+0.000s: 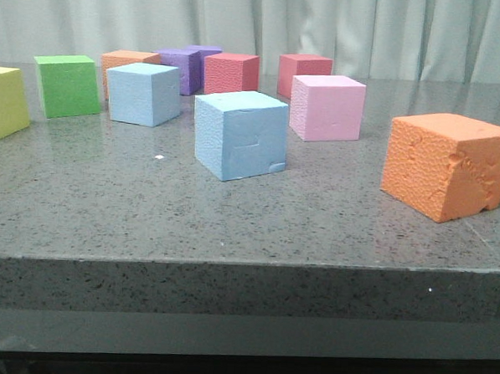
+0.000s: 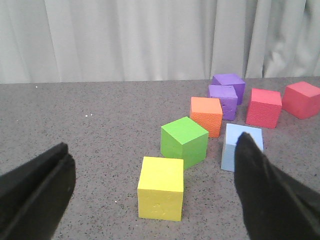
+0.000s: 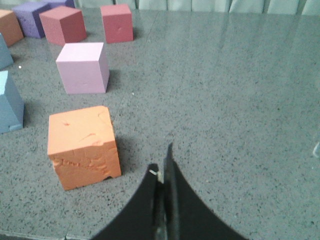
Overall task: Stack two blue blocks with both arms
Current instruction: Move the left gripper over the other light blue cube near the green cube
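Note:
Two sky-blue blocks stand apart on the grey table [image 1: 231,228]. The nearer blue block [image 1: 240,134], with dents and a chipped corner, is at the middle. The other blue block [image 1: 143,93] is further back on the left. My left gripper [image 2: 153,141] is open wide and empty above the table, and its right finger [image 2: 270,195] partly hides the far blue block [image 2: 231,152]. My right gripper [image 3: 162,167] is shut and empty, right of the big orange cube [image 3: 82,145]. Both blue blocks show at the right wrist view's edge: the near one [image 3: 10,102] and the far one [image 3: 3,50]. Neither gripper shows in the front view.
A yellow cube [image 2: 161,187] and a green cube [image 2: 184,141] lie on the table ahead of my left gripper. A pink cube [image 1: 327,107], two red cubes [image 1: 232,73], purple cubes [image 1: 182,69] and a small orange cube [image 1: 127,61] stand at the back. The large orange cube [image 1: 448,164] is near the right front.

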Robot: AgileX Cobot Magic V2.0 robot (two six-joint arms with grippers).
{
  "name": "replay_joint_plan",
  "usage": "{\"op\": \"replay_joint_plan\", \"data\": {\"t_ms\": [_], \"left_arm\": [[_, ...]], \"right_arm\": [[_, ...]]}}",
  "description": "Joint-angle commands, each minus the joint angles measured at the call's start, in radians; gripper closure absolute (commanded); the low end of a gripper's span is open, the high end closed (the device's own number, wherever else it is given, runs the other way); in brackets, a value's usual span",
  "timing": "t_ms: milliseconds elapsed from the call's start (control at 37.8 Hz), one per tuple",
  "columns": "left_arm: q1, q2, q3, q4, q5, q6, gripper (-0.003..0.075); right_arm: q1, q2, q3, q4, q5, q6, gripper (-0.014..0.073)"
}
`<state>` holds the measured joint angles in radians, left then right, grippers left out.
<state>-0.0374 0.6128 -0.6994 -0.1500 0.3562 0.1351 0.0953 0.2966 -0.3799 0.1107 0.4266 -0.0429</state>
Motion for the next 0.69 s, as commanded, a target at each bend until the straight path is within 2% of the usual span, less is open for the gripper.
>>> {"op": "replay_joint_plan", "data": {"t_ms": [0, 185, 397, 661], "left_arm": [[-0.001, 0.007, -0.032, -0.013, -0.098, -0.008, 0.0103], [-0.001, 0.027, -0.034, -0.013, -0.119, -0.008, 0.0103], [-0.023, 0.175, -0.120, -0.013, -0.108, -0.008, 0.0103], [-0.192, 0.490, -0.361, -0.013, -0.051, -0.008, 0.0103]], "right_arm": [[-0.005, 0.004, -0.024, -0.004, -0.100, -0.011, 0.0661], [-0.005, 0.004, -0.024, -0.004, -0.100, -0.011, 0.0661], [-0.005, 0.004, -0.024, -0.004, -0.100, -0.011, 0.0661], [-0.005, 0.004, -0.024, -0.004, -0.099, -0.011, 0.0661]]}}
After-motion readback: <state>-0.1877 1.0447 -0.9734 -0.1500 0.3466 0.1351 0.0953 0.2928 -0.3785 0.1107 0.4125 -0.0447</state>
